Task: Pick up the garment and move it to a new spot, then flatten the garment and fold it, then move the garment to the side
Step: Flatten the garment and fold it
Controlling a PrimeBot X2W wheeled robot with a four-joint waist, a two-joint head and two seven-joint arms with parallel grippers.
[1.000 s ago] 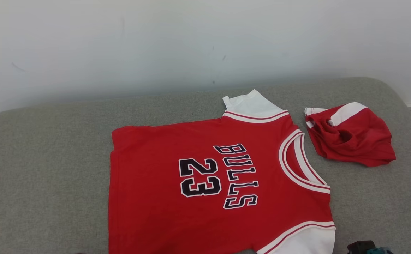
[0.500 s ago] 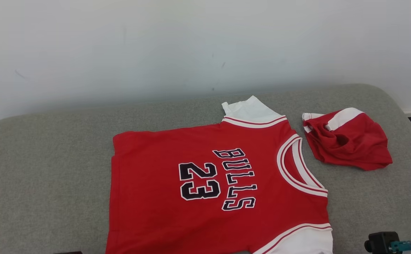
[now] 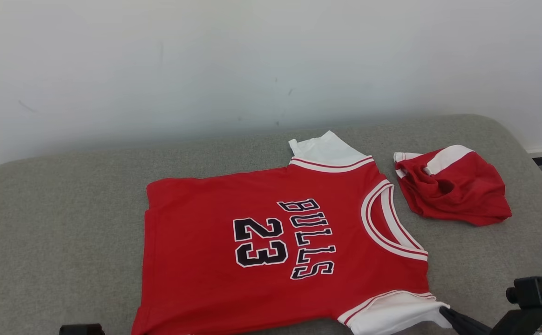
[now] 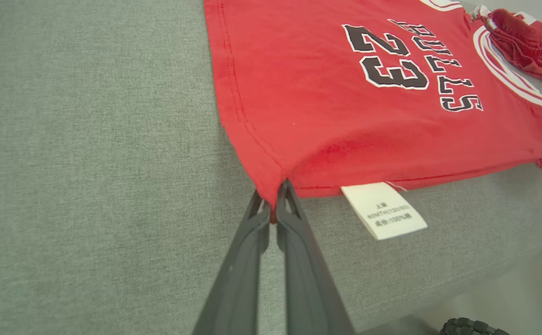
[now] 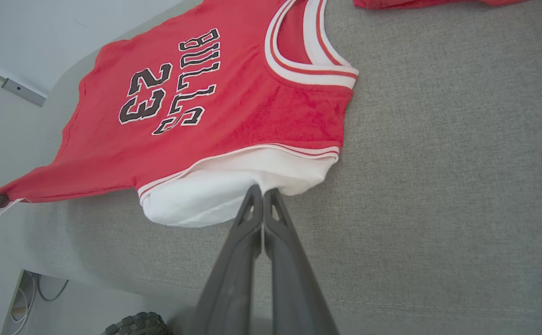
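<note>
The red jersey (image 3: 275, 232) is lying spread out, print side up, across the middle of the grey padded worktop (image 3: 57, 209). Its collar is pointing toward the robot's right, and a second, crumpled red garment (image 3: 452, 190) is sitting just beside that collar. Judging by how smooth the jersey is lying, the flattening is looking done and the fold is only starting; these views are not settling whether the first relocation is complete. The left hand (image 4: 273, 204) is pinching the near hem corner, fingers closed on the red cloth next to the white care label (image 4: 383, 210). The right hand (image 5: 261, 193) is nipping the edge of the near white sleeve (image 5: 215, 195), fingers pressed together on it, though how many layers it is catching is hard to tell. The near edge is rising slightly off the worktop between the 2 hands. What is remaining: carrying that edge over the 23, finishing the folds, and shifting the bundle aside.
</note>
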